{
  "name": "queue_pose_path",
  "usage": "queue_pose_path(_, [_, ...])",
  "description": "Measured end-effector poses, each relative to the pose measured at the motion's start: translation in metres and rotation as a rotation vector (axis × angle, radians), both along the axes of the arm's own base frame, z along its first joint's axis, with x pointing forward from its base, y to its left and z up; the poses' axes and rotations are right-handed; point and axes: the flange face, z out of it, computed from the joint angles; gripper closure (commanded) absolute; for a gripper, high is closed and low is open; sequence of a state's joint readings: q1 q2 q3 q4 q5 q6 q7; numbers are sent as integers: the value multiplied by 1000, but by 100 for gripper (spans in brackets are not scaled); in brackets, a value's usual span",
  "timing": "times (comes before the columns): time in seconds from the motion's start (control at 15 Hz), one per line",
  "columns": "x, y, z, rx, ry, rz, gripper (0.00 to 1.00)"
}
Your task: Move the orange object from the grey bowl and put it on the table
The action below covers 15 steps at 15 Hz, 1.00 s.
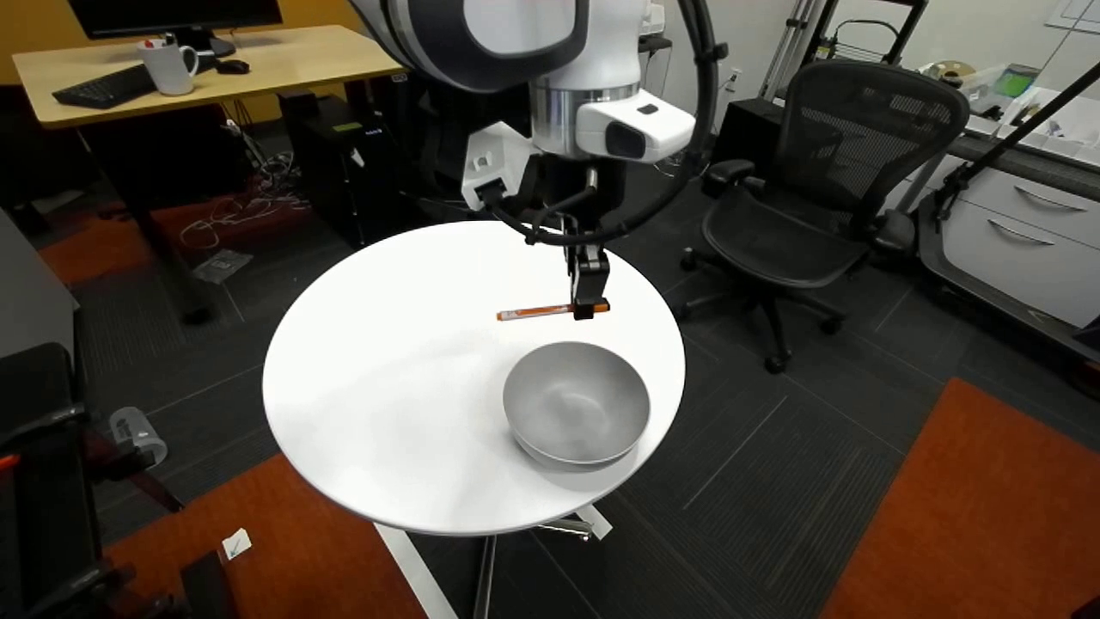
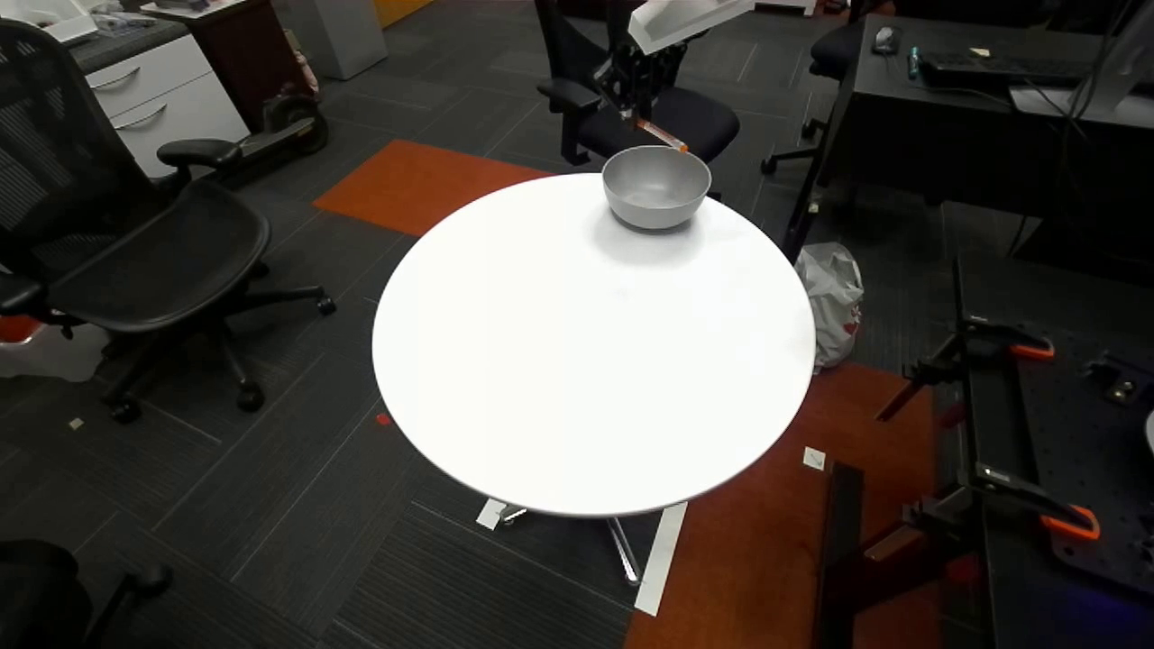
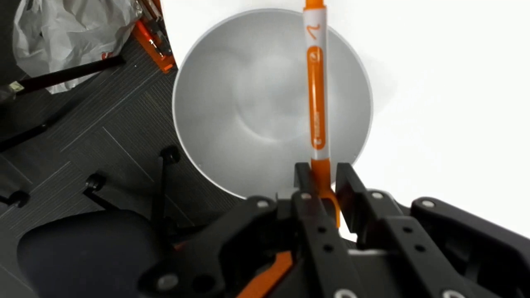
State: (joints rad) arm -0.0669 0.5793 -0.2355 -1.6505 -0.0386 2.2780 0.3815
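Jaws pinched on the pen (image 3: 318,99), the gripper (image 3: 323,171) holds it over the bowl (image 1: 576,408), apparently clear though depth reads poorly, so I'd call the lift done and placing on the table (image 1: 387,378) left.

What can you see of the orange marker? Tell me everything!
The orange marker is slim, plastic-looking: white barrel, orange panel with tiny print, orange squiggle, orange ends, one with a clip. The gripper holds it near that end, roughly level in midair, seen against the grey bowl in the wrist view.
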Motion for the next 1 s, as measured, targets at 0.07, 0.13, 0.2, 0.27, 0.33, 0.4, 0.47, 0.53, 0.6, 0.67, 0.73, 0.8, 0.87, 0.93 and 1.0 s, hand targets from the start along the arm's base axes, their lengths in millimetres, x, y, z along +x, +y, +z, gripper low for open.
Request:
queue_pose_path(0.07, [2,12,0,-5,3,17,95])
queue_pose_path(0.13, [4,25,-1,-12,7,34,95])
queue_pose_path(0.2, [6,40,-2,-15,12,60,95])
queue_pose_path(0.27, [7,55,-4,-17,18,87,95])
queue_pose_path(0.33, [9,70,-6,-16,22,113,95])
queue_pose_path(0.4, [11,86,-8,-16,25,141,95])
queue_pose_path(0.47, [13,102,-9,-15,29,170,95])
queue_pose_path(0.53, [14,117,-11,-18,33,202,95])
queue_pose_path(0.6, [15,132,-14,-19,38,236,95])
queue_pose_path(0.67, [16,146,-17,-18,45,275,95])
queue_pose_path(0.73, [16,159,-22,-14,54,314,95])
queue_pose_path(0.8, [16,171,-27,-9,65,355,95])
queue_pose_path(0.87, [16,181,-34,-7,76,390,95])
queue_pose_path(0.93, [16,191,-41,-10,87,418,95])
queue_pose_path(1.0, [17,201,-49,-16,100,448,95])
